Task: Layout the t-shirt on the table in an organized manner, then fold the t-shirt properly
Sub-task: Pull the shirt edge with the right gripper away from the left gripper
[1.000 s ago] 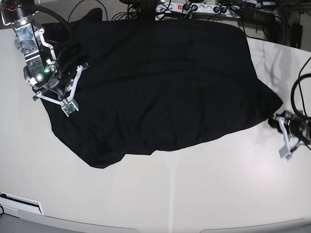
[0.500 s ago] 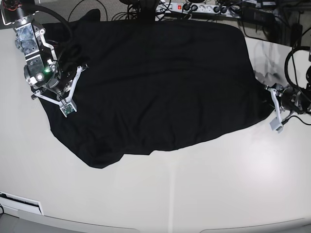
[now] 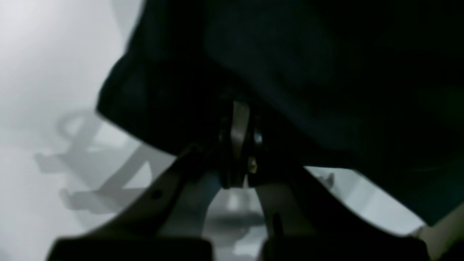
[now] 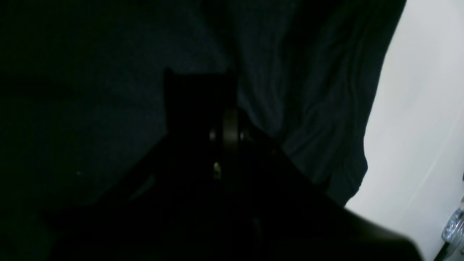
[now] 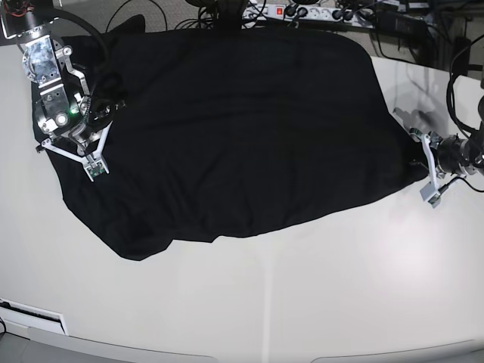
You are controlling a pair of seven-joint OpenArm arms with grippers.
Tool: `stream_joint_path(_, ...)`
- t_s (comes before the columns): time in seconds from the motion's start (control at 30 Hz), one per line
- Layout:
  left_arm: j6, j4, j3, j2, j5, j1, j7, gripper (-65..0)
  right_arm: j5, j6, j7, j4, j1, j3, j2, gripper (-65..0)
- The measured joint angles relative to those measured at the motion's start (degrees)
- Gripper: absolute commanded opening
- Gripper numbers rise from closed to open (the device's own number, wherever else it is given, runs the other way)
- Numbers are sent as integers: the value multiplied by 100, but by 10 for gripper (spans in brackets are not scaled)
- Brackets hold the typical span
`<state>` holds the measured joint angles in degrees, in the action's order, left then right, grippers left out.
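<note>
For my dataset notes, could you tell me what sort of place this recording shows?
Most likely a robotics lab or test bench: a black t-shirt lies on a large white table between two robot arms, with a power strip and loose cables along the far edge.

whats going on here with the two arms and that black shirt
A two-armed robot is spreading a black t-shirt on the white table. The right gripper is shut on the shirt's edge at one side, and the left gripper is shut on the opposite corner, as its wrist view shows. The shirt lies mostly flat but skewed and wrinkled; no fold is made yet.
</note>
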<state>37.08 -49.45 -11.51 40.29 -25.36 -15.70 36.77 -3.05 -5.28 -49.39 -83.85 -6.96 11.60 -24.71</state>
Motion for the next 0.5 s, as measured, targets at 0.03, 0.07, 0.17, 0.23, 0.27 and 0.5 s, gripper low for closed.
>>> stream_joint_path(0.03, -66, 0, 0, 0, 131, -20, -39, -650, 2, 4, -2, 4, -2, -63, 7, -650)
stream_joint_path(0.07, -155, 0, -4, 0, 282, -68, -70, -650, -2, 24, -24, 7, -4, -142, 11, -650)
stream_joint_path(0.17, -535, 24, -22, -20, 715, -240, -282, -650, -39, 22, -76, 26, -15, -374, 11, -650)
stream_joint_path(0.23, -796, 68, -44, -39, 874, -361, -404, -650, -39, 20, -127, 39, -50, -520, 9, -650)
stream_joint_path(0.27, -800, 87, -44, -44, 920, -420, -424, -650, -37, 22, -129, 44, -57, -577, 7, -650)
stream_joint_path(0.5, -651, 151, -68, -90, 195, -1209, 140, -650, -157, -343, -105, 52, -44, -682, -4, -650)
